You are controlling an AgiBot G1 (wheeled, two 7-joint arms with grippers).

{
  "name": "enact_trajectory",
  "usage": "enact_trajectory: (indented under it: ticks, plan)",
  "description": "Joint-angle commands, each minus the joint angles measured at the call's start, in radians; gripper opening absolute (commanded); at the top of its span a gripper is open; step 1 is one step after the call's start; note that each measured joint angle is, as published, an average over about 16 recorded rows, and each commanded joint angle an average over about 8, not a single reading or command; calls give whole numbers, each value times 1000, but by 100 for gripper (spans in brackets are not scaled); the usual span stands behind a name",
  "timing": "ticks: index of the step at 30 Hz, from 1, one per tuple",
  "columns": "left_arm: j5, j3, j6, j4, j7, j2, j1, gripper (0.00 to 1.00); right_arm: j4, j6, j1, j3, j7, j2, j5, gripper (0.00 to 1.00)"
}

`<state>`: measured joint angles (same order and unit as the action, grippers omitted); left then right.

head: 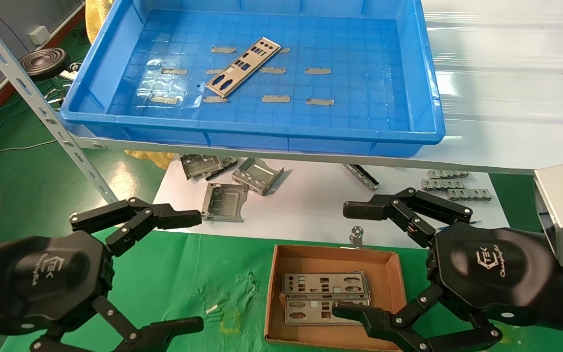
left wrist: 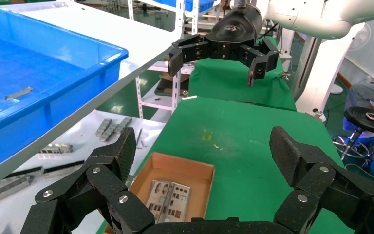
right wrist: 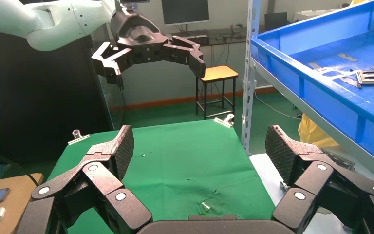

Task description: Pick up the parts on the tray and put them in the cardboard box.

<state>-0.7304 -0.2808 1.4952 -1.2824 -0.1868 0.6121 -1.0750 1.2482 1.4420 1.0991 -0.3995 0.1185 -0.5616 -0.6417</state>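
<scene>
One part (head: 243, 67) is left on the tray (head: 423, 88), a silver plate lying flat on the grid floor among grey tape strips (head: 318, 71). Its long axis runs on a diagonal, the near end toward the robot's left and the far end up toward the right. It sits left of the tray's middle, on the raised shelf, well apart from both grippers and beyond them.

Judging by that, the left gripper (head: 164, 269) has the shorter reach — the plate lies up and ahead of it, slightly to its right, while the right gripper (head: 359, 261) would have to cross over. Both hang low over the green cloth (head: 188, 274) with fingers spread wide and nothing between them; the right one hovers at the cardboard box (head: 276, 293), where stacked plates (head: 325, 288) already lie.

Boxy brackets (head: 257, 175) and comb-like strips (head: 450, 183) rest on the white sheet under the shelf.

Each gripper housing carries a logo with "TEK"; the right one's second line looks like "ChangingTek", though I can't be sure.
</scene>
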Motion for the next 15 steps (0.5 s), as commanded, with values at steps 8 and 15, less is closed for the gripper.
enact_trajectory:
  ticks: [8,15]
  plan:
    - [0,0,0,0,0,0,0,100,0,0,0,0,0,0,0,0]
    - [0,0,0,0,0,0,0,100,0,0,0,0,0,0,0,3]
